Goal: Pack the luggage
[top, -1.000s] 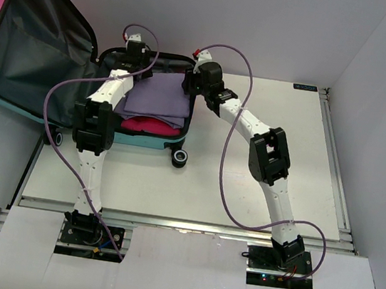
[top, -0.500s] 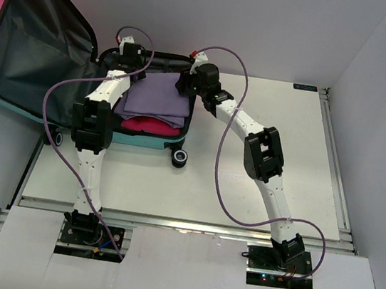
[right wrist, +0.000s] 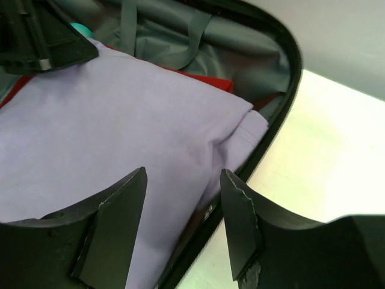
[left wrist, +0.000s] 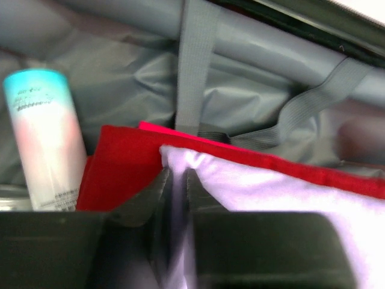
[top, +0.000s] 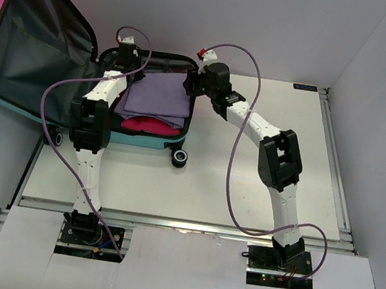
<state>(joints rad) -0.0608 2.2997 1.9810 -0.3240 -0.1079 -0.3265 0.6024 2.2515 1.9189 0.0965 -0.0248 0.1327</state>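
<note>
The luggage (top: 27, 42) lies open at the back left, its lid propped up and its dark grey lining (left wrist: 120, 78) showing. In its base a folded lavender cloth (top: 158, 95) rests on a red cloth (top: 149, 127). My left gripper (top: 126, 50) is at the cloth's far left corner, jaws shut on the lavender cloth (left wrist: 271, 186) above the red cloth (left wrist: 120, 162). My right gripper (top: 190, 85) hangs open over the lavender cloth's (right wrist: 108, 120) right edge and the luggage rim (right wrist: 283, 90), its jaws (right wrist: 183, 177) holding nothing.
A pale bottle with a teal top (left wrist: 42, 138) stands in the luggage beside the red cloth. Grey straps (left wrist: 192, 66) cross the lining. A black wheel (top: 179, 158) sticks out at the base's near corner. The white table (top: 245, 181) stretches right, rails along its edges.
My left gripper has closed on the lavender cloth's corner. My right gripper has opened wider and drawn slightly back to the right.
</note>
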